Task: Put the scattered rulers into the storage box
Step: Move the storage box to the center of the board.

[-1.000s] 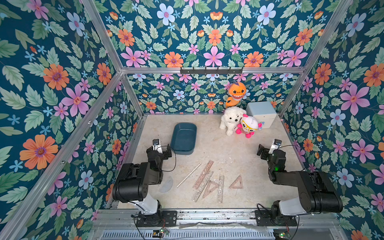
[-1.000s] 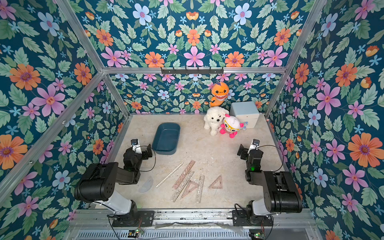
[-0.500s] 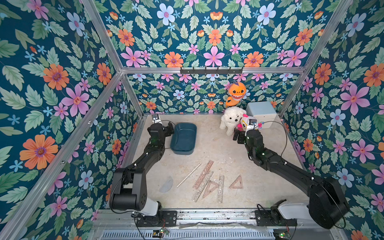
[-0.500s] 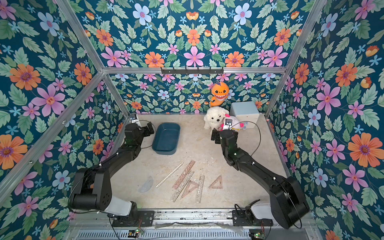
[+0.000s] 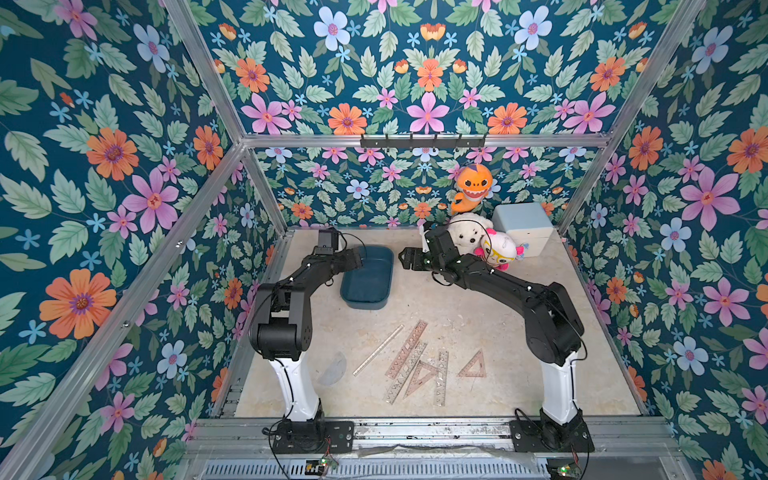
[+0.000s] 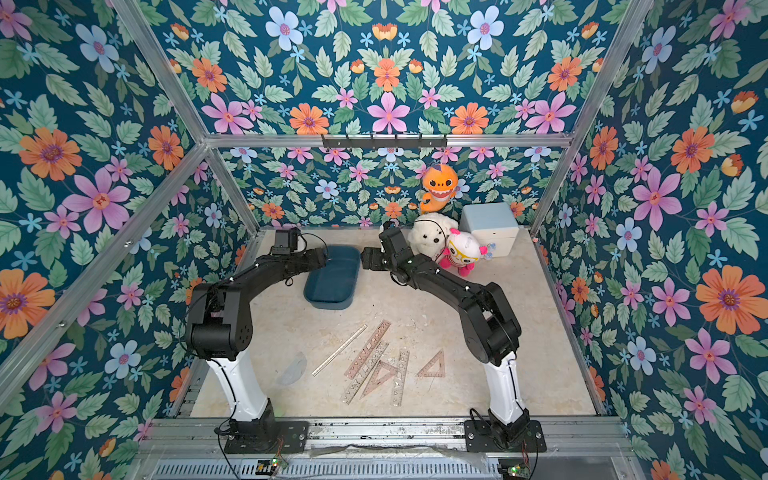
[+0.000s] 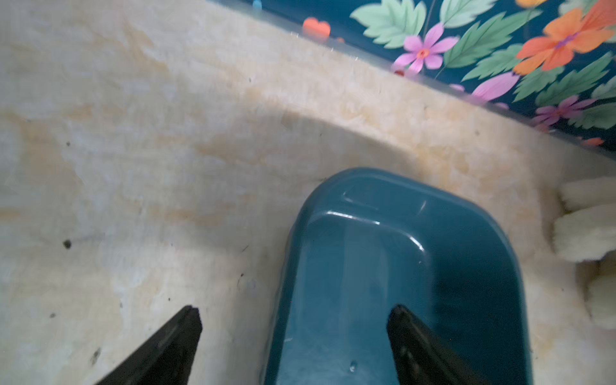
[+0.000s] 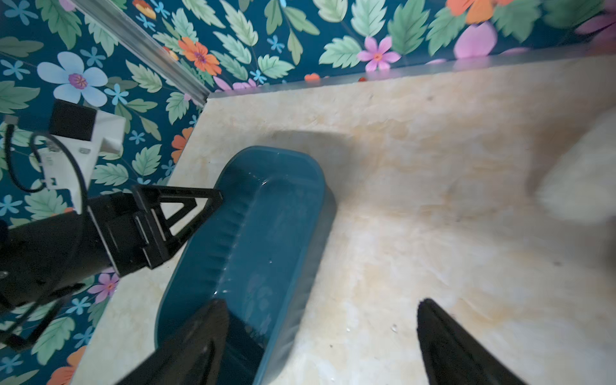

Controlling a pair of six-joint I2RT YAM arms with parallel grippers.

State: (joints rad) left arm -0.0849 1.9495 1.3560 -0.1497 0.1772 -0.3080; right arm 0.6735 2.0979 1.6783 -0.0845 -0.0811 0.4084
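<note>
Pincers both stand spread and empty: your left pincer (image 7: 295, 309) brackets one long wall of the shallow dark teal plastic storage box (image 5: 368, 278), your right pincer (image 8: 321, 302) the opposite wall. Box axis runs front to back. Pinkish transparent plastic rulers (image 5: 409, 357) lie loosely clustered on the surface (image 5: 478, 332), toward its front edge.

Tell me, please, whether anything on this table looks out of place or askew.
Nothing looks damaged or spilled. The rulers lie scattered near the front of the table, several overlapping at odd angles, with the protractor apart beside the left arm. The storage box looks empty.
</note>
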